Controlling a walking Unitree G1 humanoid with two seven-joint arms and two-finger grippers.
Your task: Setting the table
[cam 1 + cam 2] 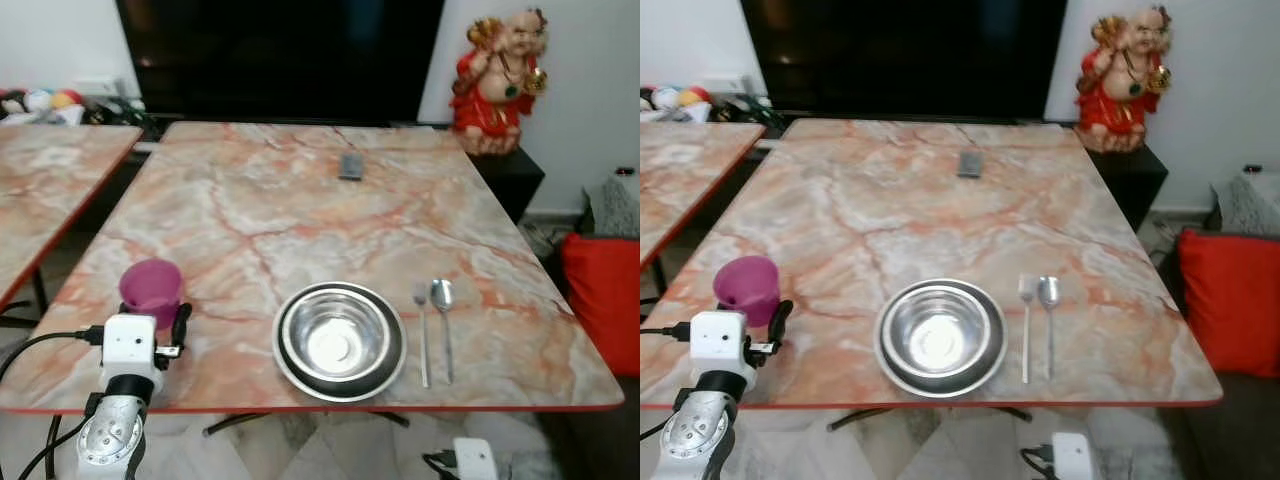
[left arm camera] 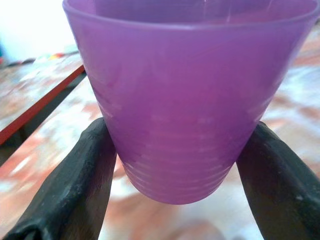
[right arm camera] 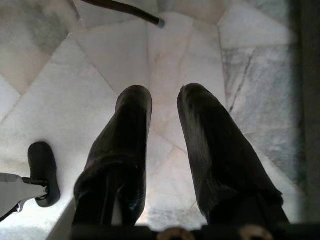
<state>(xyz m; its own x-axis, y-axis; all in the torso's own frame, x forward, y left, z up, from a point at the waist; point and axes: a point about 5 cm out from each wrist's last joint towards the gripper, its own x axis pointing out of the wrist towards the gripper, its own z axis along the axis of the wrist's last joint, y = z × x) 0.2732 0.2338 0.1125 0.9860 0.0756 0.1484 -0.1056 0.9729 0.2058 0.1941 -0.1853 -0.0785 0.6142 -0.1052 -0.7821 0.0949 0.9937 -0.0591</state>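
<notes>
Both eye views look forward and down from above the near edge of the marble table (image 1: 300,200), sharing its whole top, the far edge included. The left wrist view sits very close behind the purple cup (image 2: 190,95), facing across the table. The right wrist view faces down at the floor (image 3: 100,60)
</notes>
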